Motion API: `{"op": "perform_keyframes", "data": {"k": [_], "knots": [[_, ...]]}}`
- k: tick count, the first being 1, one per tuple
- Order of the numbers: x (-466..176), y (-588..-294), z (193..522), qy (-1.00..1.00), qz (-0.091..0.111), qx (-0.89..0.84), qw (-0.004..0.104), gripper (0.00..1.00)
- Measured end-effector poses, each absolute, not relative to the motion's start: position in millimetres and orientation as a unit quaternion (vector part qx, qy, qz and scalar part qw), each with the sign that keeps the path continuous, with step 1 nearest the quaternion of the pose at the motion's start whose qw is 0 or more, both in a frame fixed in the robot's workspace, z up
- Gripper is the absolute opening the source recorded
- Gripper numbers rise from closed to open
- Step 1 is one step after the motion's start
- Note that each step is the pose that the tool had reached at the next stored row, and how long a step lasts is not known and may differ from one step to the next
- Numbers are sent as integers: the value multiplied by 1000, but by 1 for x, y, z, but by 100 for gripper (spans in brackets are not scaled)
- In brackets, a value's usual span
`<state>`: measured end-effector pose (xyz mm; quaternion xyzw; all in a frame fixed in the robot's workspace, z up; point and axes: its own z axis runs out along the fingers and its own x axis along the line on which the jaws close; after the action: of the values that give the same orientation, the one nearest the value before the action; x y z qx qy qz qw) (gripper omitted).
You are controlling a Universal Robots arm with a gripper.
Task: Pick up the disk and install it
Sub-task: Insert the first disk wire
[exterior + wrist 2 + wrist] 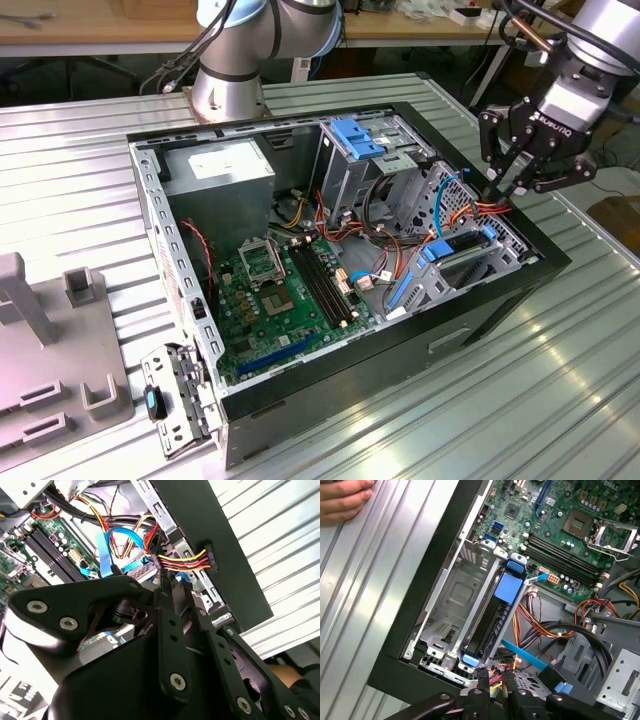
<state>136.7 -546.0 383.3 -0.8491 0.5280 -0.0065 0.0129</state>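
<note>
A ribbed metal counter (560, 400) fills the exterior view. An open black computer case (480, 315) sits at its centre. A grey plastic stand (50, 370) and a small metal bracket (180, 395) lie at lower left, and the arm's round base (228, 90) stands at top. In the first wrist view a hand (342, 500) rests on the counter.

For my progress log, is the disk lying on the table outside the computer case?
No, the first wrist view shows the disk seated on edge inside the metal drive cage.

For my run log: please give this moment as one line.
disk: in drive bay | gripper: at bay end, beside coloured cables
</note>
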Motion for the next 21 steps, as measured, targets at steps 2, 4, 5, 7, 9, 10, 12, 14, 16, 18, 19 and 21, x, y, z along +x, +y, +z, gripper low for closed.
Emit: {"op": "perform_keyframes", "data": {"k": [2,4,5,7,9,10,12,14,16,18,19,21], "knots": [[138,-546,383,520,-6,-854,13,26],[141,-546,383,511,-6,-860,13,33],[141,-546,383,508,-6,-862,13,33],[142,-546,382,498,-8,-867,14,33],[143,-546,382,490,-9,-871,15,33],[143,-546,382,487,-9,-873,15,33],[143,-546,382,475,-11,-880,16,33],[143,-546,381,468,-12,-883,17,33],[143,-546,381,462,-14,-886,18,33],[143,-546,381,456,-16,-889,19,33],[143,-546,381,453,-18,-891,20,33],[143,-546,381,446,-20,-895,22,33]]}}
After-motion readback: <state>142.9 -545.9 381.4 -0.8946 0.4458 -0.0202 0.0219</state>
